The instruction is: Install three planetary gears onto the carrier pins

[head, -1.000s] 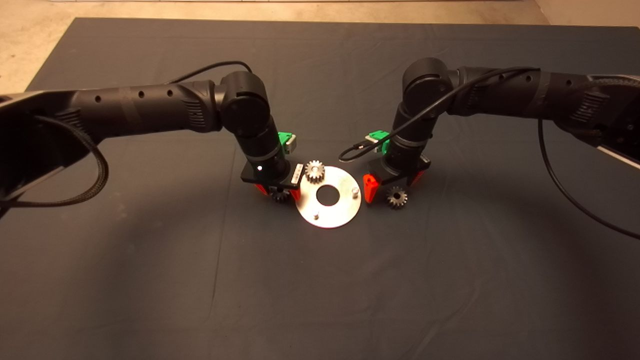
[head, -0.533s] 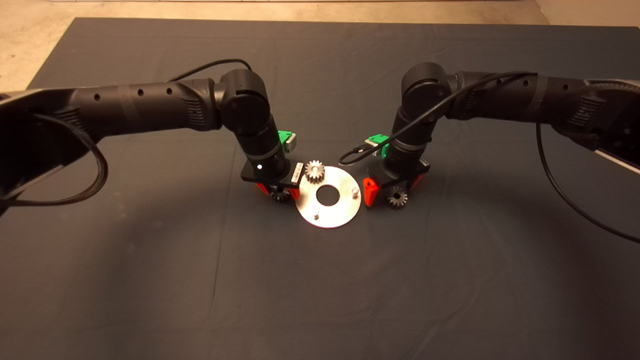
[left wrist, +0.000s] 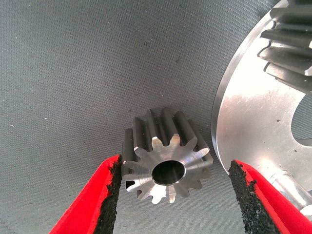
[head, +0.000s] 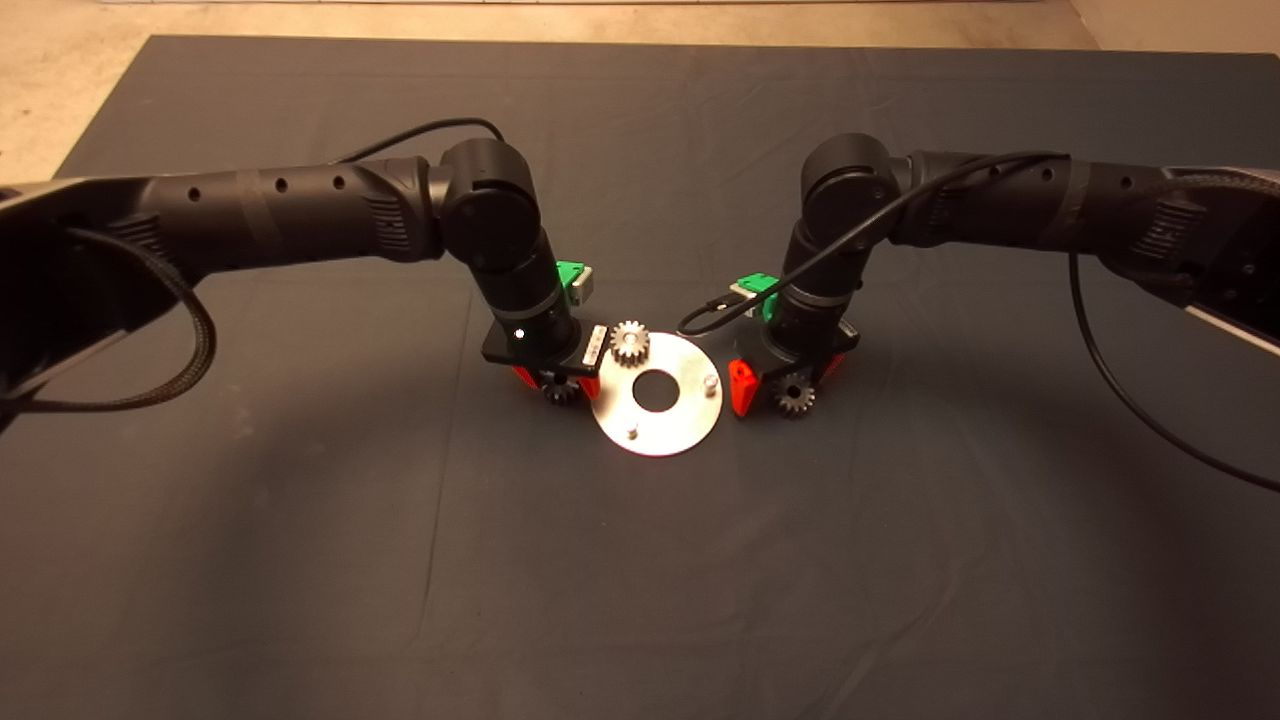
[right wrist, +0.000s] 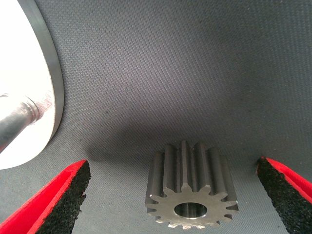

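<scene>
Left gripper (head: 560, 388): we see a gear (left wrist: 165, 163) between its fingers, disc (head: 690, 425) beside.
Right gripper (head: 785, 385): another gear (right wrist: 192, 197) between ours.

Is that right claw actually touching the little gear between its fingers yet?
Apart. In the right wrist view, mat shows on both sides between the gear and the fingers of the open right gripper.

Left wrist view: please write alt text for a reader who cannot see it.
A small silvery gear lies on the dark mat between the left hand's open red fingers, one pad at its teeth, the other apart. Beside it is the shiny carrier disc's edge, with another gear on it.
</scene>
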Robot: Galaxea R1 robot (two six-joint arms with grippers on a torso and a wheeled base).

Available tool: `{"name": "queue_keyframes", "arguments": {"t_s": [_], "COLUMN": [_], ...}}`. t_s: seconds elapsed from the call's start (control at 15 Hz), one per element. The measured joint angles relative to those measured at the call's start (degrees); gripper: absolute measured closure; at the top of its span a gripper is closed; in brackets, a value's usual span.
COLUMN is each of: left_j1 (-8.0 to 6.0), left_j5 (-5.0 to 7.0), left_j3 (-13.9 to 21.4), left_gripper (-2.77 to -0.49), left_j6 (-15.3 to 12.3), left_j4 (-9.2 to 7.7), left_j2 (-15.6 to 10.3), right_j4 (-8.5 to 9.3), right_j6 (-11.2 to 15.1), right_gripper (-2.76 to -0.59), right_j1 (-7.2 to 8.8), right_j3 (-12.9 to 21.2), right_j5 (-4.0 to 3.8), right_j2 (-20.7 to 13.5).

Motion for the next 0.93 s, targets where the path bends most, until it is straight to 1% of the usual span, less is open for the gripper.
{"name": "queue_keyframes", "arguments": {"t_s": [0.07,0.2,0.33,0.4,0.53,0.6,0.67,0.8,0.87,0.93], "left_j1": [0.00,0.00,0.00,0.00,0.00,0.00,0.00,0.00,0.00,0.00], "left_j5": [0.00,0.00,-0.02,0.00,0.00,0.00,0.00,0.00,0.00,0.02], "left_j3": [0.0,0.0,0.0,0.0,0.0,0.0,0.0,0.0,0.0,0.0], "left_gripper": [-1.51,-1.51,-1.50,-1.40,-1.36,-1.36,-1.36,-1.36,-1.36,-1.36], "left_j6": [0.0,0.0,0.0,0.0,0.0,0.0,-0.1,-0.2,-0.9,-1.6], "left_j4": [0.00,0.00,-0.02,0.00,-0.02,-0.02,-0.02,-0.02,-0.02,-0.04], "left_j2": [0.0,0.0,0.0,0.0,0.0,0.0,0.0,0.0,0.0,0.0], "right_j4": [-0.05,-0.13,-0.16,-0.17,-0.20,-0.20,-0.24,-0.30,-0.30,-0.30], "right_j6": [0.0,0.0,0.0,0.0,0.0,0.0,0.0,0.0,0.0,0.0], "right_gripper": [-2.54,-2.43,-2.42,-2.41,-2.41,-2.37,-2.27,-2.25,-2.25,-2.19], "right_j1": [-0.01,-0.09,-0.09,-0.09,-0.09,-0.09,-0.11,-0.11,-0.11,-0.11], "right_j3": [0.0,0.0,0.0,0.0,0.0,0.0,0.0,0.0,0.0,0.0], "right_j5": [0.00,-0.13,-0.18,-0.21,-0.21,-0.22,-0.27,-0.35,-0.35,-0.35], "right_j2": [0.0,0.0,0.0,0.0,0.0,0.0,0.0,0.0,0.0,0.0]}}
